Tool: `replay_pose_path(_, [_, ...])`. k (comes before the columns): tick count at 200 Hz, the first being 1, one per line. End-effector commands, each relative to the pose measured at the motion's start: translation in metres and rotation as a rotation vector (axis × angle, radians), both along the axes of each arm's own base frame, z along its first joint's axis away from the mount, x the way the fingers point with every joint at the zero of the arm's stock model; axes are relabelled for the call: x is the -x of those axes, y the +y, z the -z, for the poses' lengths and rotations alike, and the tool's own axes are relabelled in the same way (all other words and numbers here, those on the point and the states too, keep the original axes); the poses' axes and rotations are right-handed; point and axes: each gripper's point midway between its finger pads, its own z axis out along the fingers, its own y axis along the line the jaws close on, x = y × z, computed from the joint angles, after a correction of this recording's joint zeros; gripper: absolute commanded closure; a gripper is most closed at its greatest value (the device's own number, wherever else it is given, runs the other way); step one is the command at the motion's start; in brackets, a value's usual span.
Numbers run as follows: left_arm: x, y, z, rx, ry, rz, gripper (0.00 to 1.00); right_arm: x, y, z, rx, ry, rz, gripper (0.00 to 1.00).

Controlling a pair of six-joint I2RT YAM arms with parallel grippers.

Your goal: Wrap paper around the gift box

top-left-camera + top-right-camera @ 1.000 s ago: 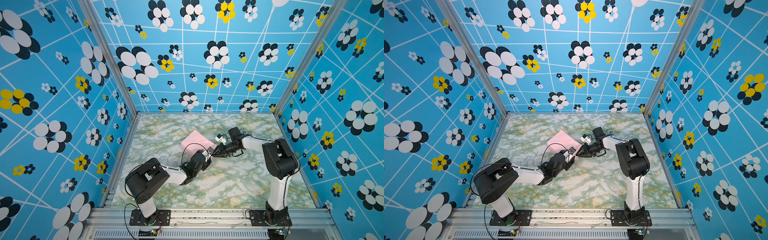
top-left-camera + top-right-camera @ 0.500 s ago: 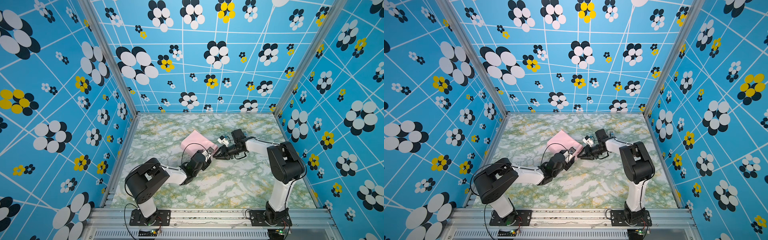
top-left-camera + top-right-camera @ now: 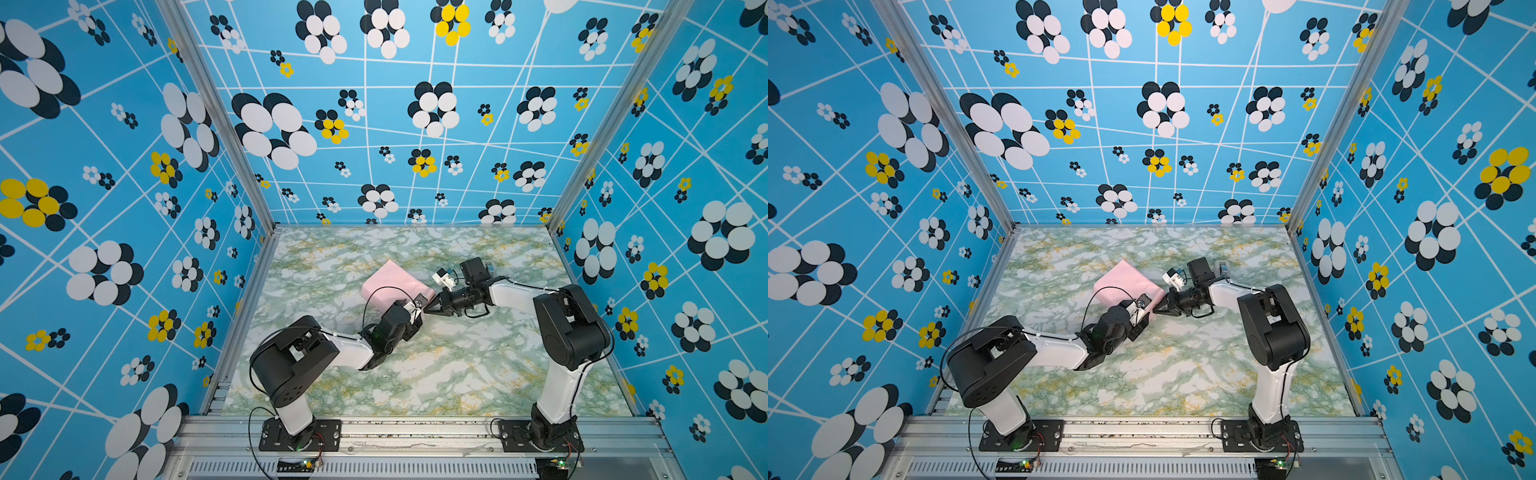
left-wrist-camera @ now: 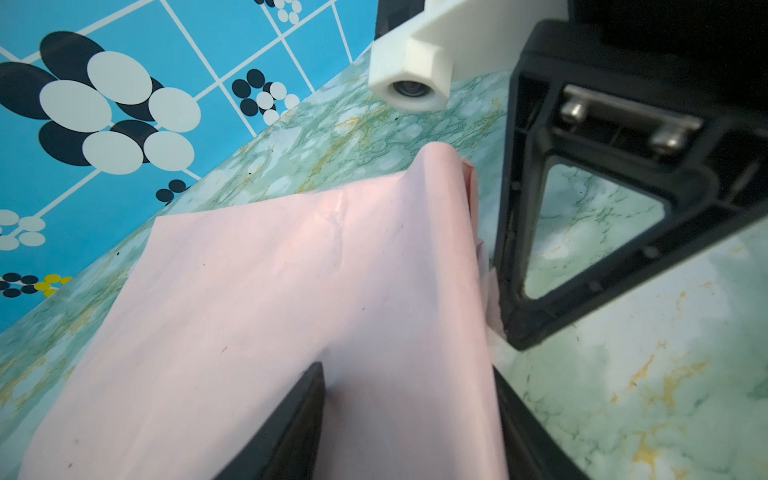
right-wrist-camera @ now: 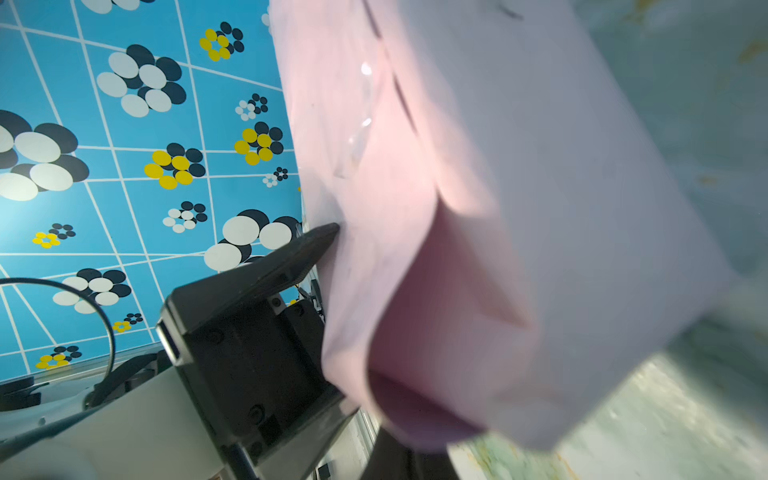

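The paper (image 3: 390, 282) lies pale pink side out as a folded parcel mid-table in both top views (image 3: 1125, 282). The gift box is hidden. My left gripper (image 3: 419, 302) is at the parcel's near right corner. In the left wrist view its fingers (image 4: 307, 415) clamp a paper-covered ridge (image 4: 407, 370). My right gripper (image 3: 428, 309) comes in from the right with its jaws together. Its tip (image 4: 509, 332) sits against a thin paper flap at the parcel's open end. In the right wrist view the paper (image 5: 519, 187) sags over the jaws and hides their tips.
A small grey-white object (image 3: 1223, 266) stands behind the right wrist. The marble table (image 3: 457, 374) is boxed in by blue flowered walls on three sides, with a metal rail (image 3: 415, 432) along the front. Both grippers meet at the same corner of the parcel.
The right gripper's jaws have closed at the parcel's corner and its elbow has shifted slightly outward to the right. The left gripper and the parcel have stayed put.
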Motion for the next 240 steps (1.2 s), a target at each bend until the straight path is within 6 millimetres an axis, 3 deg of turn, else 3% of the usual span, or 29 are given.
replay_pose_path(1, [0.027,0.038,0.069,-0.188,0.198,-0.025,0.40,-0.010,0.011,-0.016,-0.052,-0.037,-0.007,0.99])
replay_pose_path(85, [0.027,0.038,0.069,-0.185,0.198,-0.024,0.40,-0.006,0.014,-0.034,-0.110,-0.062,-0.004,0.96])
replay_pose_path(150, [0.027,0.039,0.069,-0.184,0.198,-0.026,0.40,-0.001,0.016,-0.047,-0.145,-0.072,-0.011,0.99])
replay_pose_path(240, [0.027,0.039,0.068,-0.183,0.195,-0.026,0.40,-0.006,0.023,-0.025,-0.089,-0.050,0.007,0.97])
